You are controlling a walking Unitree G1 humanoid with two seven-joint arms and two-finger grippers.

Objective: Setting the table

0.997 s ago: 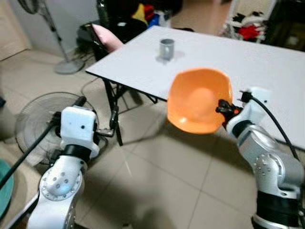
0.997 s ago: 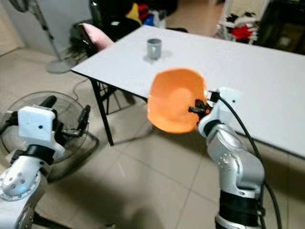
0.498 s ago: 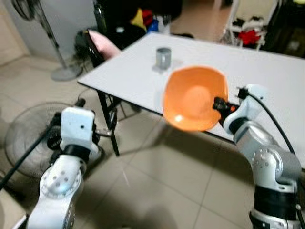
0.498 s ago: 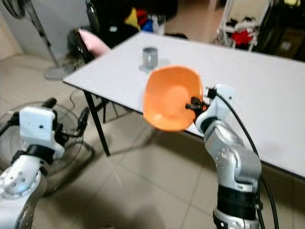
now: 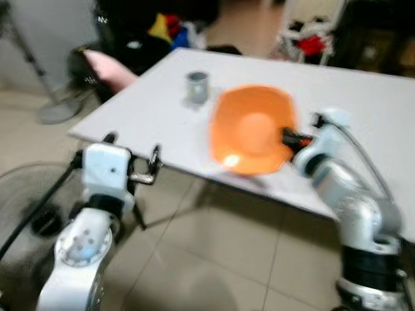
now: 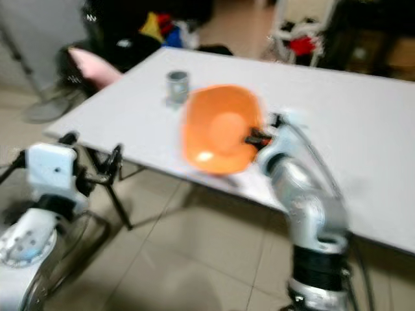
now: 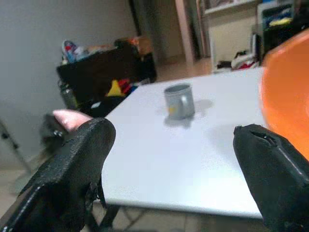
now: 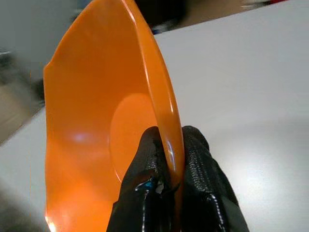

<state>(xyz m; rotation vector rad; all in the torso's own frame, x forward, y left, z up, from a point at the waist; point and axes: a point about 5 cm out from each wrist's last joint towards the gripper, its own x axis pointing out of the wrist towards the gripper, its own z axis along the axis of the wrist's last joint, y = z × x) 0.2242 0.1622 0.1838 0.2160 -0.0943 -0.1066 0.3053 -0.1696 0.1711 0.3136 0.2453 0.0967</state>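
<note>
White counter [image 5: 363, 97] ahead, grey mug [image 5: 196, 87] standing near its far left corner, clutter beyond. Right gripper [image 8: 166, 159] clenched on the rim of the orange bowl [image 5: 251, 129], held on edge with hollow facing back, just above the counter's near edge, so the surface lay directly under and beyond those jaws. Left gripper [image 7: 169, 179] released, raised, short of the counter edge; right arm judged nearer for setting down.

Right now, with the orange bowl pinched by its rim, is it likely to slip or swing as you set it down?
The orange bowl looks thin, so probably light. The right gripper clamps only its rim, so it may pivot. Its glossy surface suggests slipperiness.
</note>
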